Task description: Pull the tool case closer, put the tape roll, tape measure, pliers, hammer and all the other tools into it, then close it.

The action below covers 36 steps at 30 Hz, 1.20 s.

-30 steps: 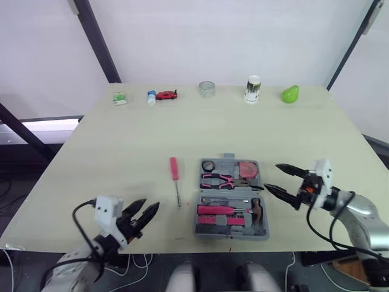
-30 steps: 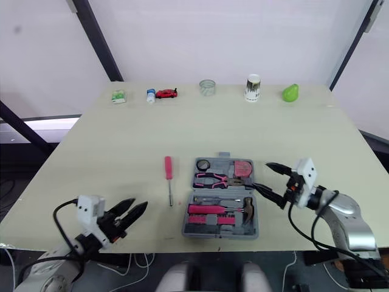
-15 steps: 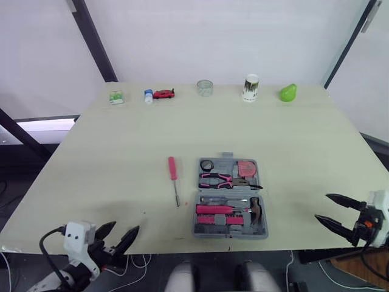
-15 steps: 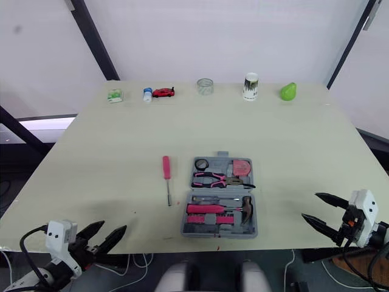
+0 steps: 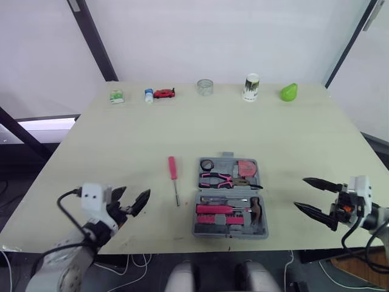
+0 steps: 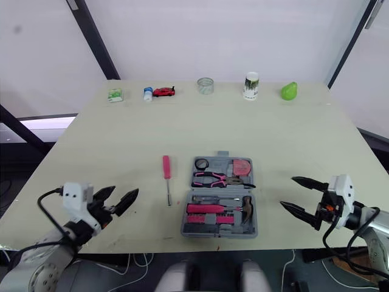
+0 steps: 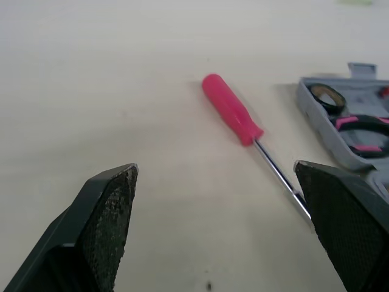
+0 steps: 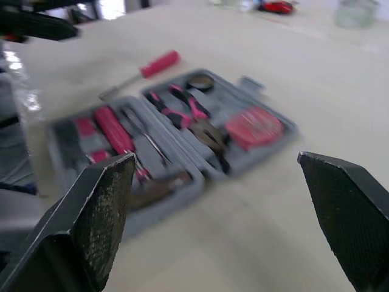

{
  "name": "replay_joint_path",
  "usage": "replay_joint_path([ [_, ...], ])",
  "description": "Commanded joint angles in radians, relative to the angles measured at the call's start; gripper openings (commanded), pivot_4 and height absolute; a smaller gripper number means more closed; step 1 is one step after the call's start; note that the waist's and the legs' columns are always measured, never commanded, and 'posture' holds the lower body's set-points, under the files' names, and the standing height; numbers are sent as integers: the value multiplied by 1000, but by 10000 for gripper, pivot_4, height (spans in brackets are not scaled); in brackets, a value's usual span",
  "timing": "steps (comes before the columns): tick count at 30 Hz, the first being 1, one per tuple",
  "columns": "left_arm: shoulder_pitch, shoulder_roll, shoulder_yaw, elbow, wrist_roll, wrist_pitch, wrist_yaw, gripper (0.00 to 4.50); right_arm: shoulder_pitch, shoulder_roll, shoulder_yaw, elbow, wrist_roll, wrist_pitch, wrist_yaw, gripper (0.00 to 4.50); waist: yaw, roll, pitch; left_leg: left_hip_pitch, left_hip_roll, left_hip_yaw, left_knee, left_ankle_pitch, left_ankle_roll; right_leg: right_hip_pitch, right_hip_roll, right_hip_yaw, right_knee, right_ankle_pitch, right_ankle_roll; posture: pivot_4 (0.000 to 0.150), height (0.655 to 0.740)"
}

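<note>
The grey tool case [image 5: 197,226] lies open near the table's front, holding a black tape roll [image 5: 208,165], a pink tape measure [image 5: 247,168], pliers [image 5: 220,179], a hammer [image 5: 256,208] and pink-handled tools. A pink screwdriver [image 5: 173,168] lies on the table just left of the case, also in the left wrist view as the screwdriver [image 7: 232,109]. My left gripper [image 5: 131,199] hovers open at the front left, well short of the screwdriver. My right gripper [image 5: 302,193] is open to the right of the case, with nothing between its fingers.
Along the far edge stand a small green item [image 5: 117,97], a little bottle [image 5: 148,95], a red toy car [image 5: 165,93], a clear cup [image 5: 205,87], a paper cup [image 5: 251,87] and a green pear [image 5: 289,92]. The table's front edge runs just below the case.
The left gripper was at the table's front edge half a second ago and the right one out to the right, and both have come back inward. The right one now sits farther from the case than a second ago. The tools have not moved.
</note>
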Motion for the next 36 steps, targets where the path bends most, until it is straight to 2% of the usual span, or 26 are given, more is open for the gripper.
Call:
replay_joint_path([
  [1,-73,8,-42,-43,29,76,84,43984,-32,-3,24,-92,37,38,0,45000,0,0,0,0,0,0,0,0,0,0,0,0,0,0,0,1500,7400],
  [6,-263,-70,-147,-30,63,217,242,43984,-118,2,101,-175,32,89,-19,45000,4,0,1,0,-1,-1,1,0,0,1,0,-1,1,1,1,1500,7400],
  [14,-390,-152,-213,83,144,269,359,43984,-179,12,154,-237,27,144,-73,45000,2,-1,2,-1,-1,-4,-1,0,0,1,1,-2,0,1,1,1500,7400],
  [28,-529,-256,-313,403,292,135,376,43984,-157,23,186,-325,25,189,-154,45000,3,-2,3,-2,-2,-4,0,0,0,1,1,-3,0,1,1,1500,7400],
  [30,-540,-271,-319,445,307,110,377,38832,-153,17,180,-330,29,193,-155,45000,3,-2,2,-2,-2,-4,0,0,0,1,1,-3,0,1,1,1500,7400],
  [31,-541,-277,-320,457,313,97,377,38673,-152,14,177,-334,33,197,-157,45000,3,-2,2,-2,-2,-4,0,0,0,1,1,-3,0,1,1,1500,7400],
  [36,-493,-281,-315,420,324,89,359,14987,-141,5,169,-343,38,206,-156,45000,5,-2,2,-2,-2,-4,0,0,0,1,0,-3,0,1,1,1500,7400],
])
